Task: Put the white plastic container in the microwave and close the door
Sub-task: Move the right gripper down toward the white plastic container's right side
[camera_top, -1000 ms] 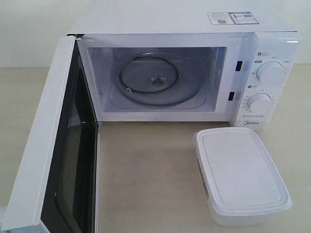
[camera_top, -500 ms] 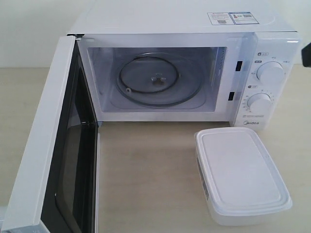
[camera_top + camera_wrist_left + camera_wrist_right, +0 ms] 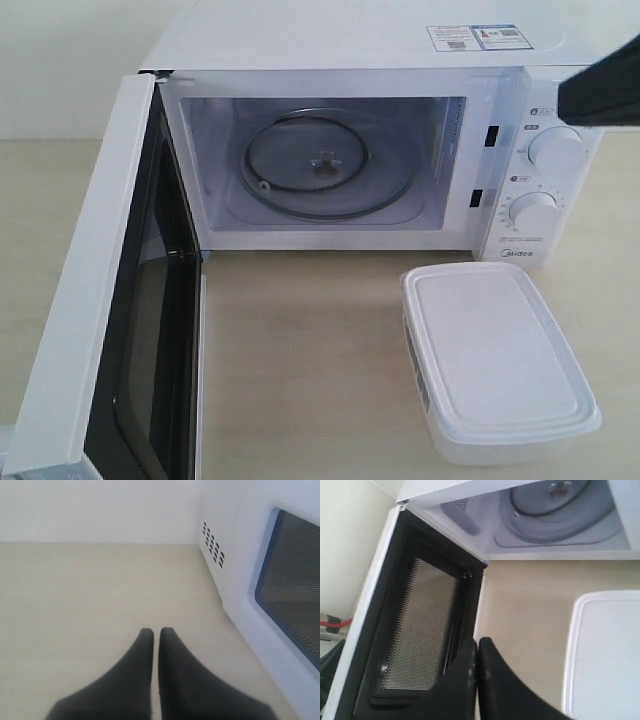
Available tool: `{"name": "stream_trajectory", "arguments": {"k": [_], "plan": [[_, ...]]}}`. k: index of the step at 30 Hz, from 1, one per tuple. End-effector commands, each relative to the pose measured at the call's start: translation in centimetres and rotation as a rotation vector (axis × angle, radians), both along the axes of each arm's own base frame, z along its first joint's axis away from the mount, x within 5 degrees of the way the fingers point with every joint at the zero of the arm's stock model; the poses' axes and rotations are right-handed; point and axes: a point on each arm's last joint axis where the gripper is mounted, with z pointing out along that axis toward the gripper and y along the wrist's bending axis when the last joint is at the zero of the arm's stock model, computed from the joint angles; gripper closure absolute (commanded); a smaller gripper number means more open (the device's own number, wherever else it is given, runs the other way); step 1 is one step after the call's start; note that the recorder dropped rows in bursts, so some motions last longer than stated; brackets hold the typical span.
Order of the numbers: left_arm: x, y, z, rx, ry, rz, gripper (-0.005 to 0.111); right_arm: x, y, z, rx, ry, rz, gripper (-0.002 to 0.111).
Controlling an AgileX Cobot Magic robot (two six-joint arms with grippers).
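The white plastic container sits lidded on the table in front of the microwave's dial panel. It also shows at one edge of the right wrist view as the container. The door stands wide open, dark window inward, and the glass turntable lies bare inside. The right arm's dark tip enters the exterior view at the upper right, level with the dials, well above the container. My right gripper is shut and empty. Outside the door, my left gripper is shut and empty over bare tabletop.
Two round dials are on the right panel. The beige tabletop stretches between the open door and the container. A pale wall stands behind the microwave. Something red and dark gear lie beyond the door.
The right arm has come further into the exterior view from the upper right edge, moving left toward the dial panel. The container, door and left gripper have not moved.
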Motion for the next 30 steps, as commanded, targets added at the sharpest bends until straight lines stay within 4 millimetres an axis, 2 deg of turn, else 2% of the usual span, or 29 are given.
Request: {"name": "stream_trajectory", "arguments": {"k": [1,3,9,14,16,20,24,30], "plan": [[0.0,0.0,-0.1,-0.008,-0.004,0.004,0.102,-0.1,-0.3,-1.6,0.091,0.003,0.037,0.108],[0.0,0.0,-0.1,-0.008,-0.004,0.004,0.102,0.0,-0.2,-2.2,0.138,0.005,0.071,0.108],[0.0,0.0,-0.1,-0.008,-0.004,0.004,0.102,0.0,-1.5,-5.1,0.17,0.072,-0.015,0.108],[0.0,0.0,-0.1,-0.008,-0.004,0.004,0.102,0.1,-3.0,-8.9,0.228,0.16,-0.166,0.108],[0.0,0.0,-0.1,-0.008,-0.004,0.004,0.102,0.1,-3.6,-10.3,0.193,0.178,-0.204,0.108],[0.0,0.0,-0.1,-0.008,-0.004,0.004,0.102,1.3,-4.2,-12.4,0.185,0.303,-0.186,0.108],[0.0,0.0,-0.1,-0.008,-0.004,0.004,0.102,3.0,-4.8,-15.8,0.189,0.443,-0.157,0.108],[0.0,0.0,-0.1,-0.008,-0.004,0.004,0.102,4.4,-5.6,-17.0,0.113,0.401,-0.137,0.108]]}}
